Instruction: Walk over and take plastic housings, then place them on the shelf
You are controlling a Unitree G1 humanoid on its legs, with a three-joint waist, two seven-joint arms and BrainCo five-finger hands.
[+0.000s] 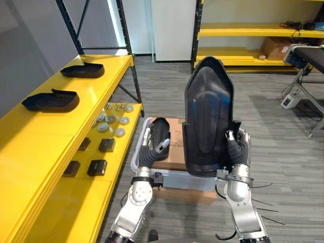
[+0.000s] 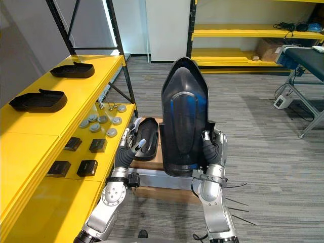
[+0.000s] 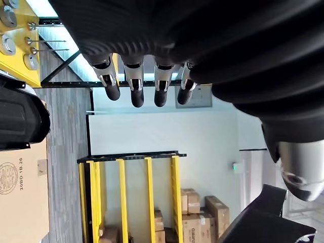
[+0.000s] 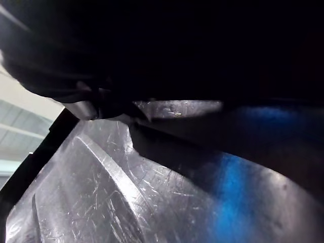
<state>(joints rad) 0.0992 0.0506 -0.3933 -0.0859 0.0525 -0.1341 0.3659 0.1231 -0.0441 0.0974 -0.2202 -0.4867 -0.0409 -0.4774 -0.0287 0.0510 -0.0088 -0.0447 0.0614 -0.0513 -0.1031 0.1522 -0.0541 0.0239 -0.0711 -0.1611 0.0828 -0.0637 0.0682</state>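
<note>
A large black plastic housing [image 1: 207, 111] stands upright in front of me, with my right hand [image 1: 238, 146] shut on its lower right edge; its scratched glossy surface [image 4: 126, 192] shows close up in the right wrist view. A smaller black housing [image 2: 147, 134] lies on a cardboard box [image 1: 174, 154]. My left hand [image 1: 151, 147] is raised beside that housing's left side, fingers [image 3: 136, 86] straight and holding nothing. Two more black housings [image 1: 50, 100] [image 1: 83, 70] rest on the yellow shelf [image 1: 30, 147] at the left.
The cardboard box sits in a pale plastic bin [image 1: 172, 179] on top of another cardboard box. The shelf's lower level [image 1: 119, 152] carries small black blocks [image 1: 97, 167] and round silver discs [image 1: 111, 121]. A black-topped table [image 1: 309, 55] stands at the right, a second yellow rack [image 1: 243, 31] behind.
</note>
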